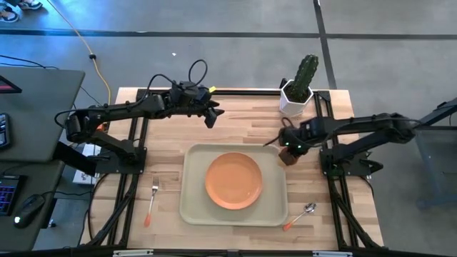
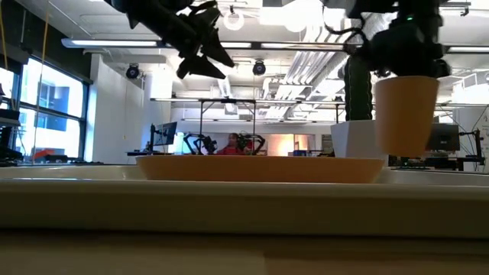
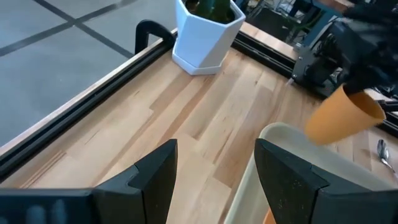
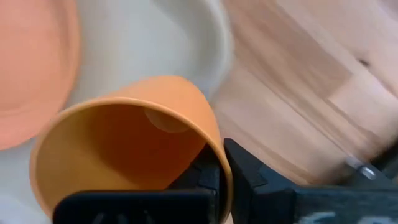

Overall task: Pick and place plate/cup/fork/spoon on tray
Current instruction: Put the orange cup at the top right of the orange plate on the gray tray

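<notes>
Carrying the cup point(image 2: 406, 113) clamped by its rim, the right gripper point(image 1: 289, 148) should clear the tray point(image 1: 194, 207) rim, lowering beside the plate point(image 1: 233, 180); left gripper point(image 1: 211, 116) waits open.

- Honestly nothing readable anywhere: no labels, brand names, numbers or signs showed up in any of the four views.
</notes>
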### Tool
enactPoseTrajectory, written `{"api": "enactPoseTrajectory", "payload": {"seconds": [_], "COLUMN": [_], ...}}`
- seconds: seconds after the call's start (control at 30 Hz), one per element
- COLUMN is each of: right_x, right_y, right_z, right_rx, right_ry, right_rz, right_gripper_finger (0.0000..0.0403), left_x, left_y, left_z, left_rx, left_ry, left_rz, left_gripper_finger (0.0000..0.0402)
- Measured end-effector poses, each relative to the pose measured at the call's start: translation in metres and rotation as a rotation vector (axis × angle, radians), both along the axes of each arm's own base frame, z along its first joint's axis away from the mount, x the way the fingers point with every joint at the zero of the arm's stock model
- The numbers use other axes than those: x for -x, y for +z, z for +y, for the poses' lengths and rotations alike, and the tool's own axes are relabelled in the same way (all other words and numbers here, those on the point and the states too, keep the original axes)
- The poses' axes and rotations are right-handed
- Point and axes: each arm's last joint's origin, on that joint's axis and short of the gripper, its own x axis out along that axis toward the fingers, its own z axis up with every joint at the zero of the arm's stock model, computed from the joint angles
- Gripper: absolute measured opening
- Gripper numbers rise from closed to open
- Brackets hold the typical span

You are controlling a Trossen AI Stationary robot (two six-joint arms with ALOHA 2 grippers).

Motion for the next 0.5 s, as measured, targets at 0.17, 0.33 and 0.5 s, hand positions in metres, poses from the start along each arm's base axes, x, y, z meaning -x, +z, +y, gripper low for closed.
{"api": "enactPoseTrajectory", "payload": {"seconds": [0.17, 0.33, 0.5], "right_x": [-0.030, -0.046, -0.052], "right_y": [-0.012, -0.029, -0.040], "right_z": [0.013, 0.018, 0.007], "right_rx": [-0.022, -0.034, 0.000], "right_ry": [0.094, 0.162, 0.138], "right_rz": [0.010, 0.032, 0.079], "right_gripper_finger": [0.0001, 0.0001, 0.0000], "left_x": [0.001, 0.005, 0.006], "left_y": [-0.006, -0.015, -0.020], "left_z": [-0.007, -0.017, -0.025], "left_rx": [0.096, 0.167, 0.189], "left_ry": [0.022, 0.025, 0.016], "left_rz": [0.044, 0.143, 0.206], "left_gripper_finger": [0.0202, 0.0202, 0.0202]}}
